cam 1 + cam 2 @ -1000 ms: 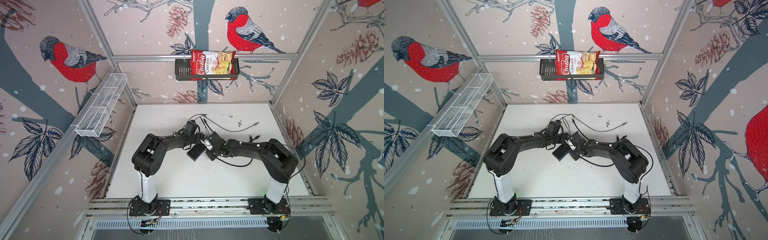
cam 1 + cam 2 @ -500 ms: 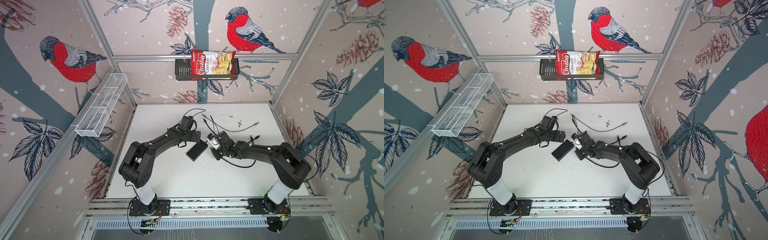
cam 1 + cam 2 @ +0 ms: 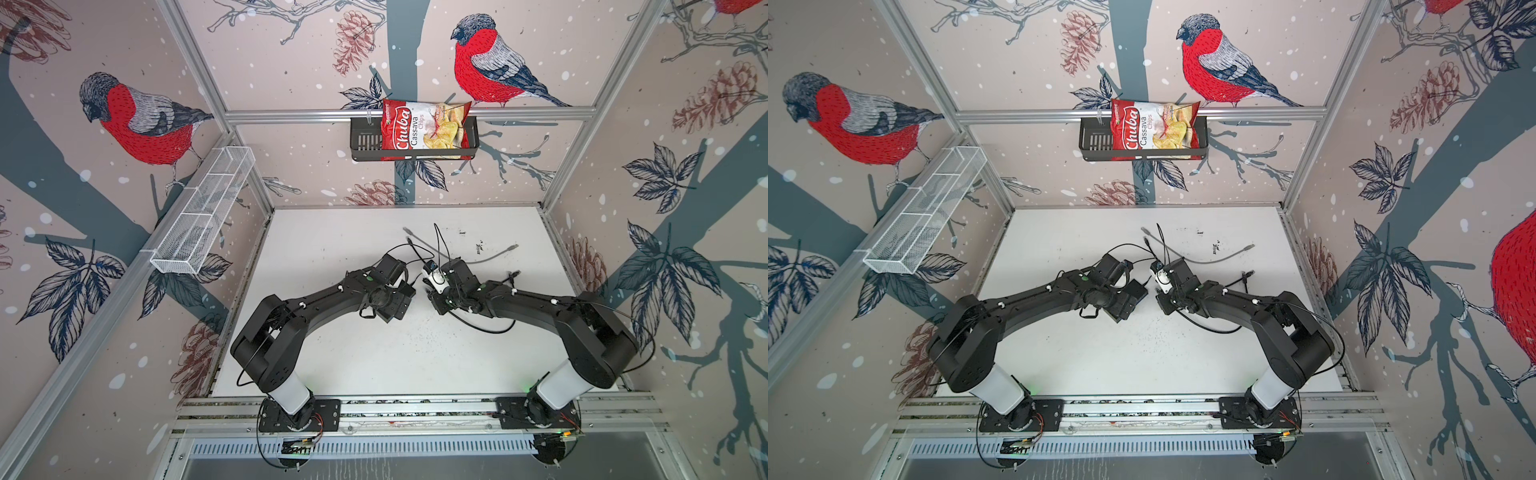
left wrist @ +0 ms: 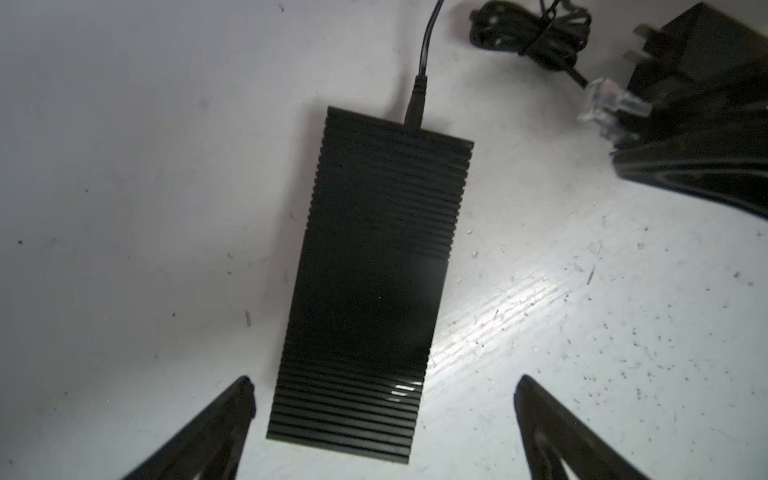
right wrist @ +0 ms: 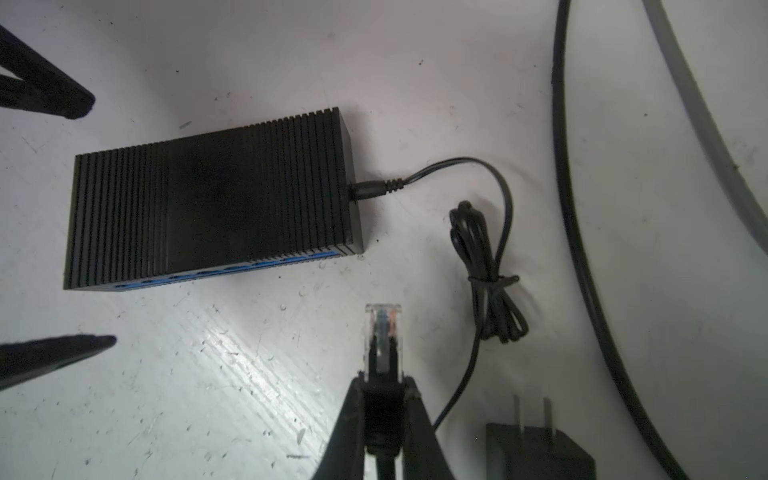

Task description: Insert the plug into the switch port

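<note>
The switch [image 4: 374, 282] is a flat black ribbed box lying on the white table. Its ports sit along the blue-striped long edge [image 5: 232, 270], with nothing in them. My left gripper [image 4: 384, 379] is open and straddles the switch's end opposite the power lead, with a gap on each side. In both top views that gripper [image 3: 405, 293] hides most of the switch. My right gripper [image 5: 382, 384] is shut on the black boot of the clear plug [image 5: 382, 328]. The plug points at the port edge and is a short gap away from it. The right gripper [image 3: 430, 297] faces the left one.
A black power adapter [image 5: 536, 449] and its tied cord bundle [image 5: 492, 286] lie beside the right gripper. A black cable [image 5: 577, 208] and a grey cable [image 3: 469, 259] cross the table behind. A chips bag [image 3: 424, 129] sits in a wall basket, and a wire basket [image 3: 203, 212] hangs left.
The left gripper has swung back over the switch, which lay uncovered half a second ago. The right gripper has held the plug near the port edge for the last half second.
</note>
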`<action>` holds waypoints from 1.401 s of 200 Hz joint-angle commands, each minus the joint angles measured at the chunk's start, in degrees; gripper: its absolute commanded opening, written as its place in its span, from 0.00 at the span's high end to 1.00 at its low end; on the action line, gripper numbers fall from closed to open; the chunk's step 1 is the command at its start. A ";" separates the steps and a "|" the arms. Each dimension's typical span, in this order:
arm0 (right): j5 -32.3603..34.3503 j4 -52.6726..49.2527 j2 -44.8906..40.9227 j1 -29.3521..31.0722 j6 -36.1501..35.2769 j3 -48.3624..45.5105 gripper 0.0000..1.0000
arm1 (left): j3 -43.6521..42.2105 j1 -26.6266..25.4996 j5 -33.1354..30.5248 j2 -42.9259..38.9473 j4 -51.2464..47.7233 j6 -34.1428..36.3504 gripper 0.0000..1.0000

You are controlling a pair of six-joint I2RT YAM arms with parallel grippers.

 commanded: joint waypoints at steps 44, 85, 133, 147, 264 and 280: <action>-2.37 1.79 -0.29 0.32 -0.44 -0.16 0.98 | -1.47 -0.05 -5.64 2.74 -1.26 -1.23 0.03; -3.99 1.78 0.38 0.70 -0.57 0.60 0.98 | -1.67 -0.05 -3.95 4.05 0.93 -1.99 0.03; -6.03 3.34 3.54 0.76 1.45 4.64 0.98 | -7.12 2.01 1.32 -0.25 6.81 -7.46 0.03; -5.84 1.73 5.54 0.62 1.45 6.67 0.98 | -8.63 2.81 2.89 -1.35 8.20 -8.85 0.03; -6.67 2.50 12.97 -0.25 1.69 12.62 0.98 | -22.16 6.90 15.93 -11.05 25.44 -25.96 0.04; -6.11 2.37 14.24 -0.39 2.06 12.79 0.98 | -23.28 7.16 16.58 -11.64 27.50 -27.86 0.04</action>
